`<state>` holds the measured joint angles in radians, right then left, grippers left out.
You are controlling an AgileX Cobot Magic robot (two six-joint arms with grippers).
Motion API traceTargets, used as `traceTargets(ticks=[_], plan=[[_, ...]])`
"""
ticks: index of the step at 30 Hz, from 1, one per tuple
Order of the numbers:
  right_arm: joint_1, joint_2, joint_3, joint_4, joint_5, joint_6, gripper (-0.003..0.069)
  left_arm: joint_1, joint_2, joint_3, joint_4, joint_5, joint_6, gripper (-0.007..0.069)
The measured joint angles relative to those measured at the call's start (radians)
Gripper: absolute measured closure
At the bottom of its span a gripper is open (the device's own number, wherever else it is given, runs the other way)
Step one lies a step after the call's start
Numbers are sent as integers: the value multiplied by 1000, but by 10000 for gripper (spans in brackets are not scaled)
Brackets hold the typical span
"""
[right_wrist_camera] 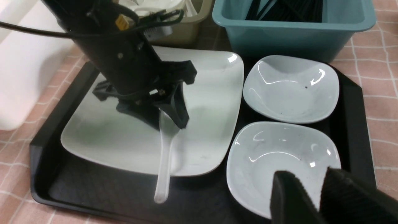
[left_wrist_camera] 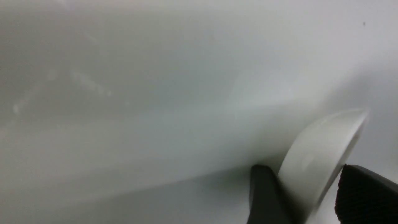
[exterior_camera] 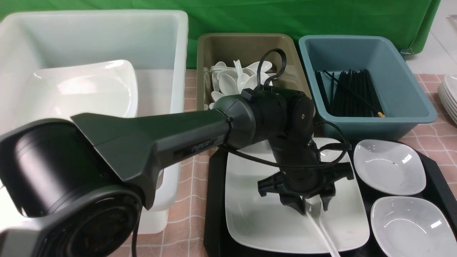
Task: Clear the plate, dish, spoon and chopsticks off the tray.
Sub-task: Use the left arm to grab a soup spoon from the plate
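Front view: one tray [exterior_camera: 214,200] at lower right of the desk [exterior_camera: 185,200] carries one plate [exterior_camera: 257,221], two dishes at right, a far dish [exterior_camera: 389,167] and a near dish [exterior_camera: 410,225], and one spoon [exterior_camera: 321,232] lying on the plate. The left gripper [exterior_camera: 310,207] straddles the spoon's bowl. Three bins line the top: a white bin [exterior_camera: 93,43], a tan bin [exterior_camera: 246,46] of spoons [exterior_camera: 228,84], and a blue bin [exterior_camera: 403,71] of chopsticks [exterior_camera: 350,92].

Left wrist view: two fingers [left_wrist_camera: 264,193] flank the spoon at lower right. Whether they clamp it cannot be told.

Right wrist view: the right gripper [right_wrist_camera: 314,177] is at lower right, narrowly parted and empty, over the near dish.

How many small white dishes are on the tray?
2. The far dish sits at the tray's right, by the blue bin; the near dish lies just closer to the robot. The left arm hides part of the tray.
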<state>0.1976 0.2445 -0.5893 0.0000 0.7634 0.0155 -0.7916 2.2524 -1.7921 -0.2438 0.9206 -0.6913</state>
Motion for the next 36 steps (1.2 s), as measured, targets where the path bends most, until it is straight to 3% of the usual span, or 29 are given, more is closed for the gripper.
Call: traceTargets(ticks=[9,24,27,32,36], plan=[[0,0,0,0,0,0,424,0,-14,-4,223,29,8,353],[0,0,0,0,4,2,420,5,-6,-6,201,30,46,359],[0,0,0,0,4,2,421,9,-4,-7,185,30,60,403],[0,0,0,0,4,2,421,12,-3,-7,165,29,83,561],[0,0,0,0,5,2,419,28,-11,-7,135,31,120,609]])
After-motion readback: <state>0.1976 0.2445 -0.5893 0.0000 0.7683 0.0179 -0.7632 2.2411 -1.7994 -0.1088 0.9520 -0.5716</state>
